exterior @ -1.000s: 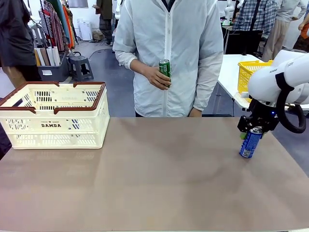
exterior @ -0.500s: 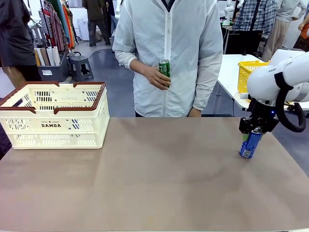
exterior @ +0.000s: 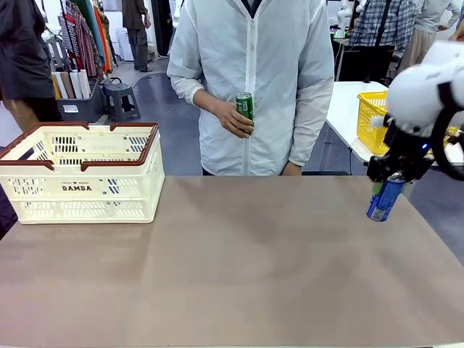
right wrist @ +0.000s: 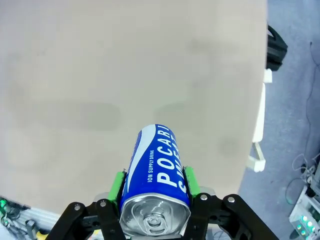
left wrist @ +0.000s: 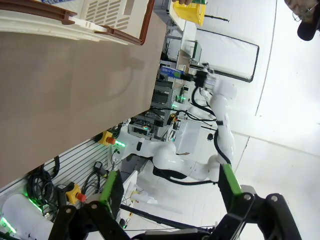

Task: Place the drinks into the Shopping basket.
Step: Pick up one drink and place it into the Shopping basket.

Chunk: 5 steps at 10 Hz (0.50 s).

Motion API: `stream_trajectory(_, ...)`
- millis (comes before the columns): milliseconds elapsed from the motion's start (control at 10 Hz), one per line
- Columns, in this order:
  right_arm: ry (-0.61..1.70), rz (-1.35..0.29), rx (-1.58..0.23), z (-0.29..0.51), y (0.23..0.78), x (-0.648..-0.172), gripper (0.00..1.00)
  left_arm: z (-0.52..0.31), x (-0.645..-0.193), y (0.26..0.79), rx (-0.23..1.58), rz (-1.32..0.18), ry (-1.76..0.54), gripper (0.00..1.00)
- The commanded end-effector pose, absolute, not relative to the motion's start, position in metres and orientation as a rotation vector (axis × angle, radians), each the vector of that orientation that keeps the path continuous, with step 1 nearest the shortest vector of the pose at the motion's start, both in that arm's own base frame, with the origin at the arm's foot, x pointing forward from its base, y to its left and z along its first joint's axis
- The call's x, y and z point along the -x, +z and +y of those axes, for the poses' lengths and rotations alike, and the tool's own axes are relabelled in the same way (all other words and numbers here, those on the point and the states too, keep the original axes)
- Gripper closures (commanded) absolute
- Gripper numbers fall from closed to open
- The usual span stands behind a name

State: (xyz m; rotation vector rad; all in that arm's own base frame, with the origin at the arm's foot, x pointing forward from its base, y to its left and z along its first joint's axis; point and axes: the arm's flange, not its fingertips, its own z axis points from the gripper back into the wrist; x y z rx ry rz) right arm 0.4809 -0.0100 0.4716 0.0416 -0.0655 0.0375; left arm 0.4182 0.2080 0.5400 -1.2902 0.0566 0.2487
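Observation:
My right gripper is shut on the top of a blue drink can with white print. It holds the can tilted and clear of the table at the far right. In the right wrist view the green pads clamp the blue can on both sides. A person across the table holds a green can in one hand. The cream Shopping basket with its brown rim stands at the table's far left. My left gripper is open with nothing between its fingers, and the Shopping basket lies beyond it.
A bright yellow mesh basket sits on a white table behind my right arm. The person stands at the far edge, in the middle. Bare brown tabletop stretches between the Shopping basket and the blue can.
My right gripper closed on the blue can and lifted it off the table, up and slightly right. The person's hand with the green can barely moved.

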Motion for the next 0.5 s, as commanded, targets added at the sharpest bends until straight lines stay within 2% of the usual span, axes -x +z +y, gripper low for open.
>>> stream_trajectory(0, -0.02, -0.081, 0.05, 0.008, 0.525, -0.399, 1.0, 0.21, -0.416, 0.542, 1.283, 0.067, 0.24, 0.0)
stream_trajectory(200, -0.066, -0.101, 0.07, 0.006, 0.53, -0.34, 1.0, 0.21, -0.416, 0.542, 1.283, 0.067, 0.24, 0.0)
stream_trajectory(300, -0.066, -0.118, 0.036, 0.001, 0.524, -0.327, 1.0, 0.21, -0.416, 0.542, 1.283, 0.067, 0.24, 0.0)
stream_trajectory(400, -0.055, -0.113, -0.036, -0.018, 0.518, -0.34, 1.0, 0.21, -0.416, 0.542, 1.283, 0.067, 0.24, 0.0)
